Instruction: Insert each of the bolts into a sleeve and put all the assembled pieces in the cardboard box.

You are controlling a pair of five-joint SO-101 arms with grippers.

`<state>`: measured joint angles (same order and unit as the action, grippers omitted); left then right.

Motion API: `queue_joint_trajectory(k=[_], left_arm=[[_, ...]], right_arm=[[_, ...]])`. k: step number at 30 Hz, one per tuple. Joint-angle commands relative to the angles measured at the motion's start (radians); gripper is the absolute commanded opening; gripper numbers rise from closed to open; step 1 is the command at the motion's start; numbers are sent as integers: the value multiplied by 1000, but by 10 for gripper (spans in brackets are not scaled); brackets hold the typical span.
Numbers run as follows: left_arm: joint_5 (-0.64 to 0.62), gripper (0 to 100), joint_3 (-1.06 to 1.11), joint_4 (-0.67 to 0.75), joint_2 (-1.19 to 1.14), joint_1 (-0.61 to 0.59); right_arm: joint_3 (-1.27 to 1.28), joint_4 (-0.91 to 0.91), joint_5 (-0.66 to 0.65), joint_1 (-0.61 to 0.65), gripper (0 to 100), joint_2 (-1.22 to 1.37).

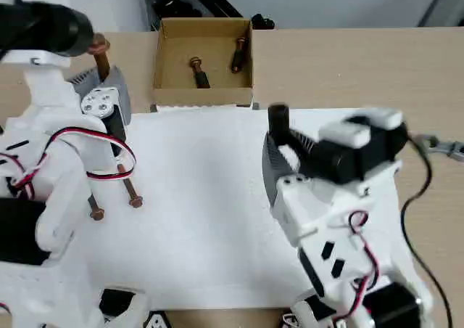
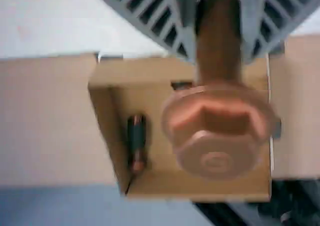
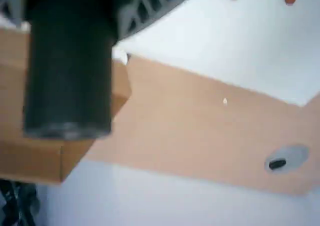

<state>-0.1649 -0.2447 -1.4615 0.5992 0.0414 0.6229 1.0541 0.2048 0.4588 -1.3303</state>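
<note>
My left gripper (image 1: 102, 72) is shut on a copper bolt (image 1: 98, 54), held head-up just left of the cardboard box (image 1: 204, 92). In the left wrist view the bolt's hex head (image 2: 218, 135) hangs over the box (image 2: 107, 121), gripped by the shank between the fingers of my left gripper (image 2: 218, 21). My right gripper (image 1: 280, 138) is shut on a black sleeve (image 1: 278, 116) to the right of the box's front corner; the sleeve (image 3: 67, 71) stands out from the gripper beside the box's corner (image 3: 45, 158). Two assembled pieces (image 1: 199, 72) (image 1: 239, 54) lie inside the box.
Two loose copper bolts (image 1: 96, 211) (image 1: 133, 197) lie on the white mat (image 1: 210, 219) near the left arm. Bare wooden tabletop (image 1: 348, 67) stretches to the right of the box. A cable (image 1: 413, 205) runs along the right arm's side.
</note>
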Motion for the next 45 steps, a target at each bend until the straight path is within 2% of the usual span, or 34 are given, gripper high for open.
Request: queue_joint_trajectory(k=[1,8,13,16,24,26,29,35,38,45], left_arm=[[-8,5,-15,74,25,6],[-8,5,-15,152,25,143],[-8,5,-15,261,25,255],[-8,5,-13,282,18,336],[-14,5,-10,282,-83,494],[-61,5,-10,282,-104,516],[-152,5,-15,295,-126,519],[-163,5,-10,322,-133,520],[-259,5,-7,370,-138,517],[-270,5,87,420,-190,519]], right_arm=[[160,-127,-11,5,4,-139],[499,-381,-11,5,3,-283],[626,-593,-12,5,3,-288],[667,-657,-12,5,3,-288],[678,-662,-12,5,3,-294],[678,-662,-12,5,3,-295],[680,-662,-12,5,3,-295],[680,-664,-12,5,3,-295],[680,-664,-6,5,3,-297],[680,-671,-5,5,3,-297]])
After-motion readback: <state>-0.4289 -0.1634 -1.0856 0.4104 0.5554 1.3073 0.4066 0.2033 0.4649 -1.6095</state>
